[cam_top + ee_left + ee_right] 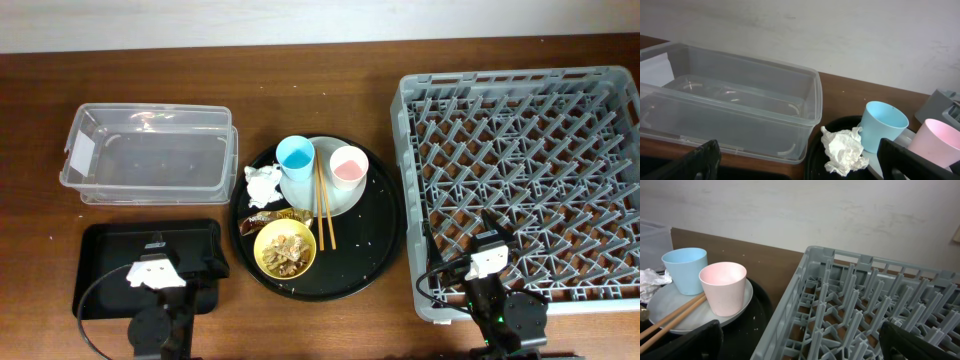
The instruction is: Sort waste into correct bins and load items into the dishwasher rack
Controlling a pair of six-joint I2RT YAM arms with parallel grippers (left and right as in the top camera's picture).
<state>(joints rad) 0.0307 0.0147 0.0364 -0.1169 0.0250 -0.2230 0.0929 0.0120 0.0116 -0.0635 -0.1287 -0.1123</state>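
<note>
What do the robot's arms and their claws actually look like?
The left arm and right arm are both black and chunky. Each carries a small white block near its wrist and trails a thin, looping black cable. The left gripper and right gripper each have two flat, matte black fingers. No markings are legible.
</note>
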